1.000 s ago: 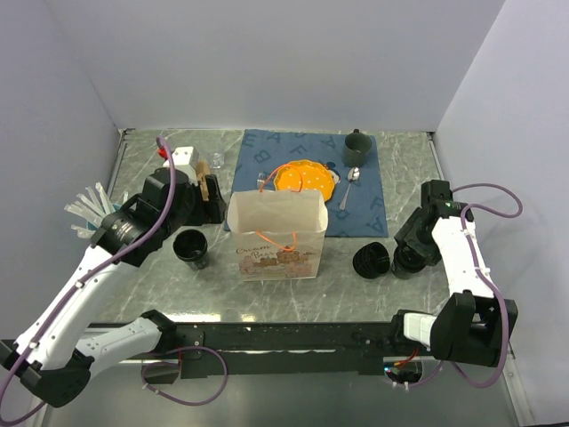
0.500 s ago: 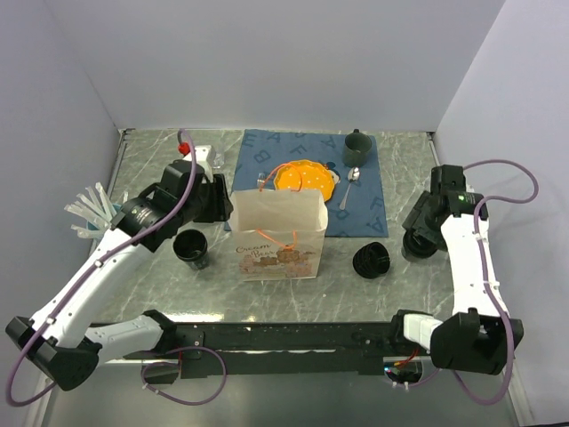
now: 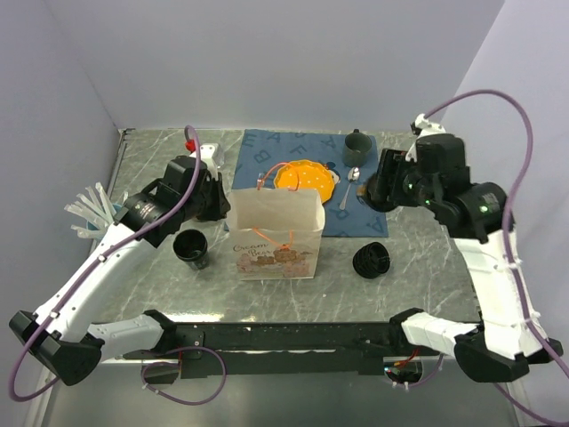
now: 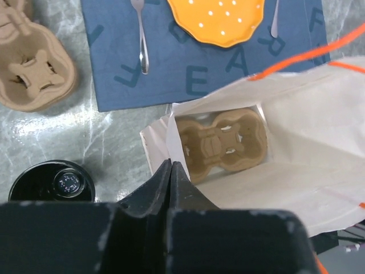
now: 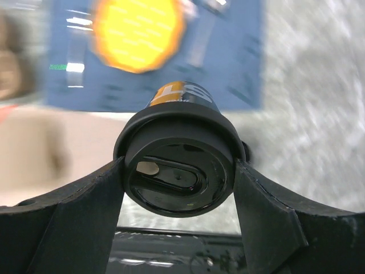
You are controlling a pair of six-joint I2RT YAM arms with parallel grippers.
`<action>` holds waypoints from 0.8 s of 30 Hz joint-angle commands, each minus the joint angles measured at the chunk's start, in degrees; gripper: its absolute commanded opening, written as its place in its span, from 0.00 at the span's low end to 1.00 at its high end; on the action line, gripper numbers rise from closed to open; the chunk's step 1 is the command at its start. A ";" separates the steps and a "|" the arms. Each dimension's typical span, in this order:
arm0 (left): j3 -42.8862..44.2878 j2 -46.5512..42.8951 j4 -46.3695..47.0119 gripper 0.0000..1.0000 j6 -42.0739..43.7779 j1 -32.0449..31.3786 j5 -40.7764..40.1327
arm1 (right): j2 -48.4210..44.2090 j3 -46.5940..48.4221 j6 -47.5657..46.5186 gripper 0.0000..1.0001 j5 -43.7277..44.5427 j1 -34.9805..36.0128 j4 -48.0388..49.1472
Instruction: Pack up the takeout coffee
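Nearest the arm bases, the round ribbed lid (image 3: 372, 260) lies loose on the desk (image 3: 418, 280), right of the paper bag (image 3: 267, 256). The takeout coffee (image 3: 191, 247) stands upright and uncovered on the desk just left of the bag, outside it. A cardboard carrier (image 4: 221, 142) lies flat on the bag's floor.

The left gripper (image 4: 171, 166) hangs at the bag's left rim with its jaws pressed together. Whether they nip the paper I cannot tell.

Farther back, the right gripper (image 5: 179, 171) is raised over the right side of the blue mat (image 3: 267, 147). Its jaws are clamped round a lidded cup with an orange band (image 5: 181, 94). Behind lie the orange plate (image 3: 305, 175) and the green mug (image 3: 356, 145).

My reading is that packing is partway: the carrier is in and a capped drink is heading for the bag, while the black cup is not yet lidded or packed. The next move calls for lowering the held cup straight down into a carrier well without catching the bag's mouth or orange handles. The black cup then needs its lid pressed on squarely before it is lifted
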 commanded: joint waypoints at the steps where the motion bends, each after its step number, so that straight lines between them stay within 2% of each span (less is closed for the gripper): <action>1: 2.27 0.27 2.57 0.01 1.67 0.14 4.20 | -0.32 7.58 -3.60 0.52 -11.90 4.43 1.59; 6: 0.69 -2.02 7.14 0.01 2.90 0.14 9.47 | -0.06 11.28 -3.77 0.51 -13.34 12.26 7.30; 9: 0.51 -2.55 7.50 0.01 3.96 0.14 12.89 | 0.55 10.23 -5.88 0.51 -15.01 15.95 10.47; 13: 0.07 -2.63 6.19 0.01 5.27 0.14 13.96 | 2.83 11.80 -7.73 0.51 -15.81 20.78 9.79; 18: 0.51 -2.72 4.86 0.04 4.31 0.14 12.73 | 6.00 14.36 -8.78 0.52 -9.66 30.35 6.35; 24: -0.10 -2.73 4.43 0.07 4.66 0.14 11.33 | 8.98 14.62 -11.24 0.52 -2.89 36.17 6.88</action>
